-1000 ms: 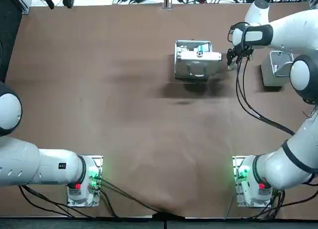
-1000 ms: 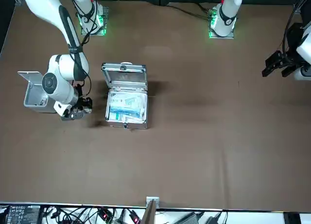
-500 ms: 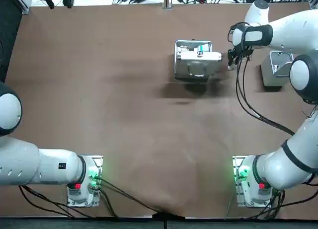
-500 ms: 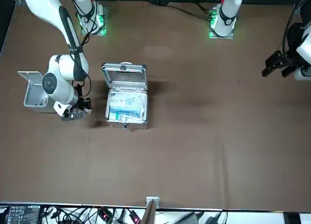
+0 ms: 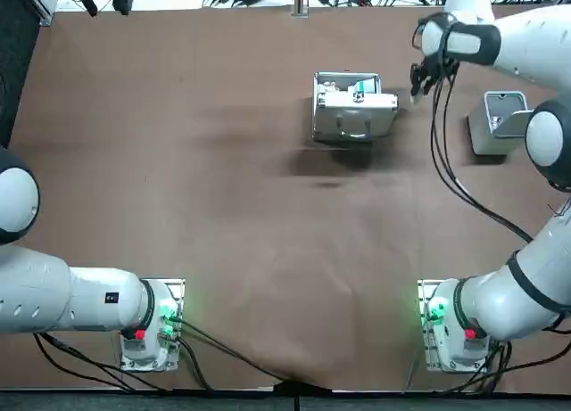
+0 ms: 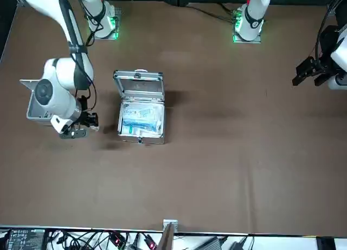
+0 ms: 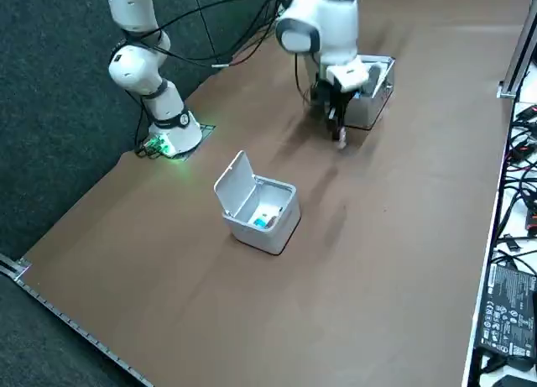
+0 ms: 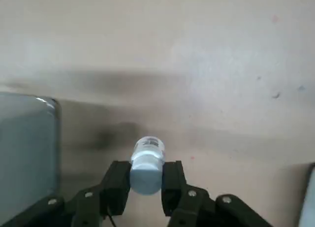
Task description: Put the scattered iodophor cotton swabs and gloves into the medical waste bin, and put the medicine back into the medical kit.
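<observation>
My right gripper (image 8: 146, 174) is shut on a small white medicine bottle (image 8: 146, 160), gripped at its sides and held above the brown table. In the top view the right gripper (image 5: 417, 86) hangs between the open silver medical kit (image 5: 352, 121) and the grey waste bin (image 5: 504, 103). From the front, the gripper (image 6: 76, 132) is just beside the kit (image 6: 138, 86), whose tray holds white and blue packets. The bottle (image 7: 340, 140) shows below the fingers in the side view. No swabs or gloves lie loose on the table.
The waste bin (image 7: 278, 227) stands with its lid up and something blue and white inside. The kit's raised lid (image 7: 375, 68) faces the arm bases. A metal rail and cables (image 7: 512, 261) run along the table's far edge.
The right gripper has risen and drifted toward the far side of the table with the bottle still held. The kit and bin have not moved.
</observation>
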Robot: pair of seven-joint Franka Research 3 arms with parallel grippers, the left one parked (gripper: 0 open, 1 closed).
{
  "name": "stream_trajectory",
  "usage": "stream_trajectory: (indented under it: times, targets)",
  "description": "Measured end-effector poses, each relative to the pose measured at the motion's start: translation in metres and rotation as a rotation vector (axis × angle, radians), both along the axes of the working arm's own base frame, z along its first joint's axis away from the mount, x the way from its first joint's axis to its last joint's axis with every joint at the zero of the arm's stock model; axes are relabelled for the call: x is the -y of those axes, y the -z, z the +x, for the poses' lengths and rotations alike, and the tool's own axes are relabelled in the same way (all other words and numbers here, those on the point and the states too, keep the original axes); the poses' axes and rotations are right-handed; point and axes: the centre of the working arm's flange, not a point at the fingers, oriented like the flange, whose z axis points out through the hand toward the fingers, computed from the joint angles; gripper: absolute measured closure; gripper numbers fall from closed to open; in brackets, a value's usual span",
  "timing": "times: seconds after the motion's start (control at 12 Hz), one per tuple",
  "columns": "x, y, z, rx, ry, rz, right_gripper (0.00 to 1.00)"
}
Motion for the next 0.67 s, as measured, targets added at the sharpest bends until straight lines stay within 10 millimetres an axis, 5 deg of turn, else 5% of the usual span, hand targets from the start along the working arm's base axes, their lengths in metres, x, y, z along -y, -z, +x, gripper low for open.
stream_trajectory:
  times: [0.42, 0.67]
  targets:
    - [-0.049, -0.105, 0.028, 0.050, 0.122, 0.024, 0.63]
    - [-0.106, -0.124, 0.031, 0.050, 0.202, 0.024, 0.63]
